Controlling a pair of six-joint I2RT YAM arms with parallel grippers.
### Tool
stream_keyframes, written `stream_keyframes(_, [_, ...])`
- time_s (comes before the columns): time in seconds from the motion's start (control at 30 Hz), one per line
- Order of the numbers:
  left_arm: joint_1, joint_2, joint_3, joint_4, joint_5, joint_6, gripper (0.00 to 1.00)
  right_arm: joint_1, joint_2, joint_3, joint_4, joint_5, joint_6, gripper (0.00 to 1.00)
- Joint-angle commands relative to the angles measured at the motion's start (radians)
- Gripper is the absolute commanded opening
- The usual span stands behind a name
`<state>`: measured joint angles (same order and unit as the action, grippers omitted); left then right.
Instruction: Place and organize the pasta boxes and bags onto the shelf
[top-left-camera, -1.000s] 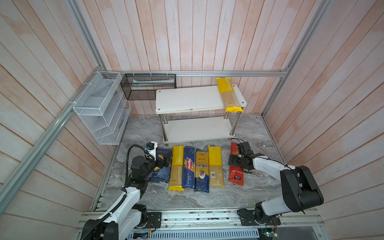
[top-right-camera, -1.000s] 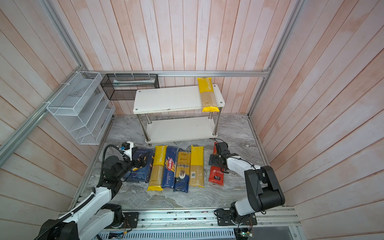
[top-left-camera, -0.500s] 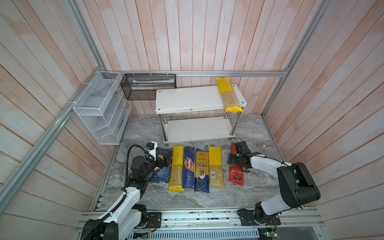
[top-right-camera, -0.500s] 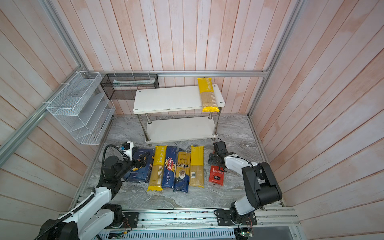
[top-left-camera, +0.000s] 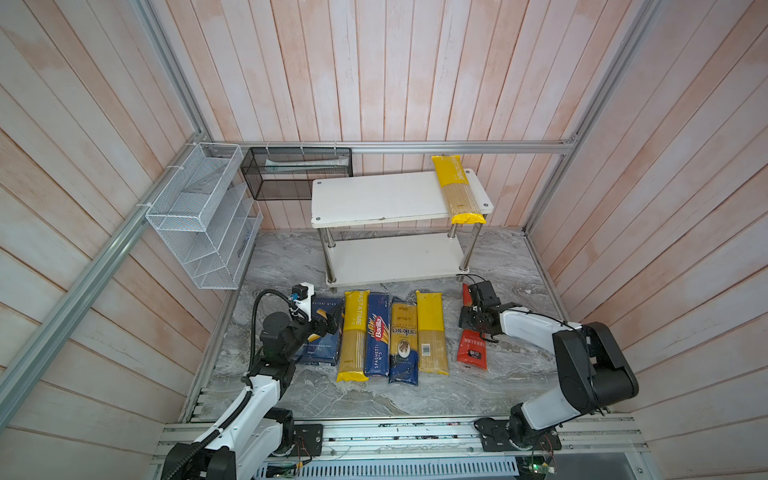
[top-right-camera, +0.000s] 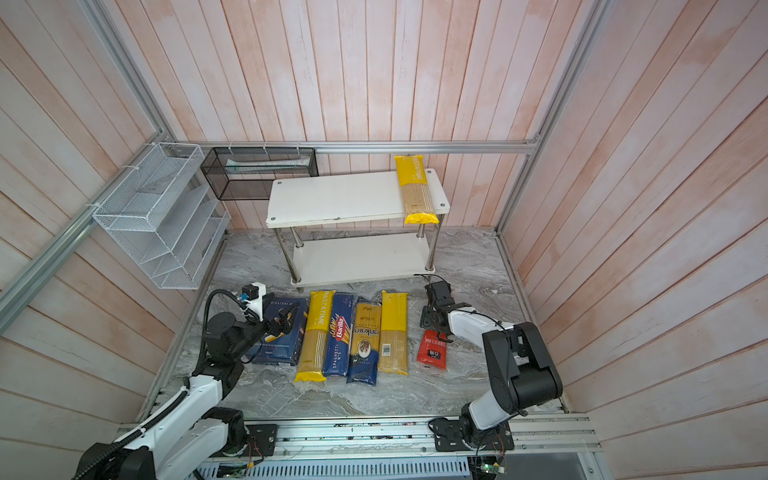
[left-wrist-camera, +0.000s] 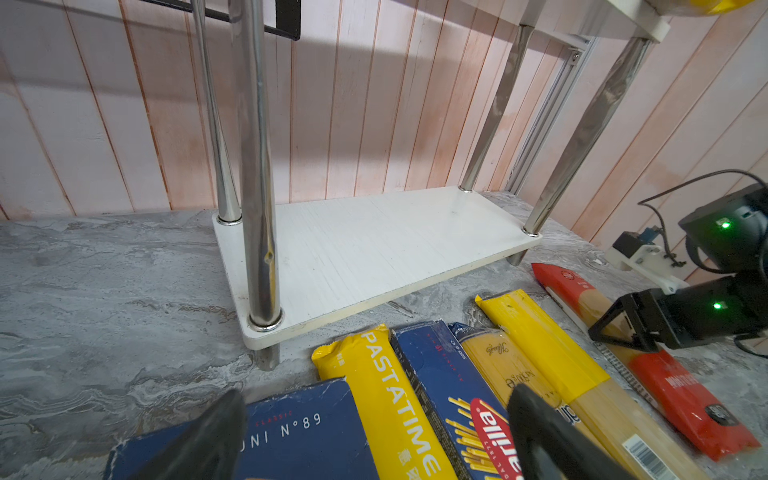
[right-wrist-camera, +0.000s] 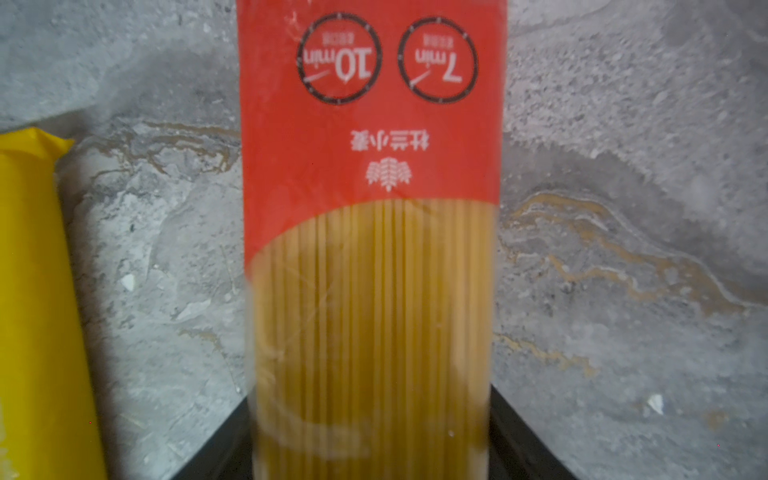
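While our left pincer (left-wrist-camera: 376, 399) hangs released over the wide box (left-wrist-camera: 299, 440), our right pincer (right-wrist-camera: 370, 395) is closing on the red bag (right-wrist-camera: 370, 145) at its long edges — before the shelf (top-left-camera: 390, 257), open table (top-left-camera: 519, 374) flanking it.

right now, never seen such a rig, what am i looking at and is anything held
These are two robot arms with pincer grippers. Two pictures look down from above; two come from wrist cameras. A shelf holds one yellow bag. On the floor lie a wide blue box, a narrow blue box, two yellow bags, a clear bag and a red bag. The left gripper is open above that wide blue box. The right gripper's jaws flank the red bag; whether they grip is unclear.
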<state>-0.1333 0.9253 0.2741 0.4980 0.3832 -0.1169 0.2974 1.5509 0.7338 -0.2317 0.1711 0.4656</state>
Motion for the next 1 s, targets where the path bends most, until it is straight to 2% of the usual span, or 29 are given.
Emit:
stream_keyframes(0.0, [-0.002,-0.003,-0.013,0.021,-0.008,-0.004,1.0,0.009,0.014,-0.029,-0.049,-0.03,0.016,0.63])
stream_keyframes(0.1, [-0.002,0.001,-0.009,0.021,-0.006,-0.004,1.0,0.009,-0.014,-0.043,-0.043,-0.03,0.018,0.53])
stream_keyframes(0.17, [-0.001,0.002,-0.009,0.022,-0.007,-0.003,1.0,0.009,-0.032,-0.052,-0.044,-0.03,0.019,0.37])
stream_keyframes(0.53, [-0.002,0.012,-0.006,0.017,-0.004,-0.003,1.0,0.007,-0.098,-0.072,-0.073,-0.009,0.022,0.24])
stream_keyframes(0.6, [-0.002,0.011,-0.006,0.017,-0.003,-0.003,1.0,0.004,-0.11,-0.075,-0.069,-0.011,0.024,0.16])
stream_keyframes(0.67, [-0.001,0.009,-0.007,0.017,-0.004,-0.003,1.0,-0.003,-0.115,-0.07,-0.068,-0.027,0.024,0.15])
stream_keyframes(0.73, [-0.002,0.007,-0.007,0.018,-0.005,-0.003,1.0,-0.005,-0.119,-0.058,-0.076,-0.04,0.028,0.1])
stream_keyframes(0.97, [-0.002,0.009,-0.006,0.017,-0.005,-0.003,1.0,-0.014,-0.214,-0.083,-0.076,-0.043,0.025,0.04])
